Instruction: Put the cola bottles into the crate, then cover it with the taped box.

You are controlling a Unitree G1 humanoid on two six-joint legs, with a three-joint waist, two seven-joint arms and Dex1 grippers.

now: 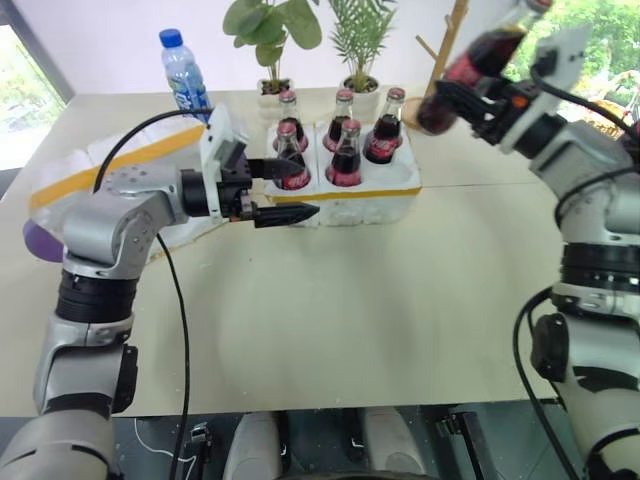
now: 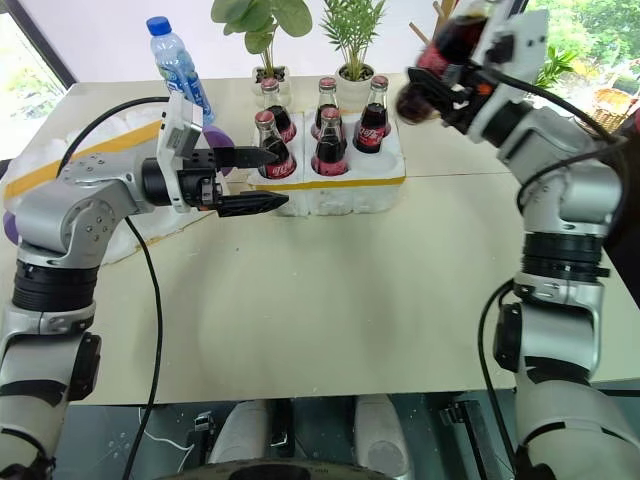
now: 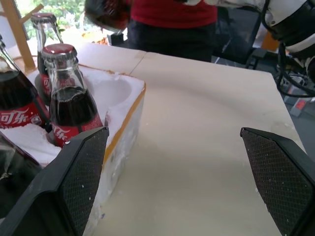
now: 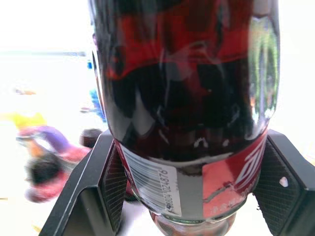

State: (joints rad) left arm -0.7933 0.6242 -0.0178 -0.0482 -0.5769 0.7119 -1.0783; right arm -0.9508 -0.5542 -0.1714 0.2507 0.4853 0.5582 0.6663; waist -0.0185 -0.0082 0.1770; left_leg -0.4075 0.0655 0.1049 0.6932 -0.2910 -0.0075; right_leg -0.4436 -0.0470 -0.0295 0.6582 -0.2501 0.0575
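Above table (image 1: 400, 300), tilted cola bottle (image 1: 478, 62), base toward crate (image 1: 380, 205).

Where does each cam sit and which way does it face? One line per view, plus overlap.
Left eye: on the head, looking forward and down at the table; both arms show, left gripper open beside the crate, right gripper shut on a cola bottle.
Right eye: same scene, stereo twin.
Left wrist: along its own open fingers, facing the crate's empty well.
Right wrist: along its fingers, facing the held bottle's body.
Shared: head and left wrist views both show the crate and the bottles in it.
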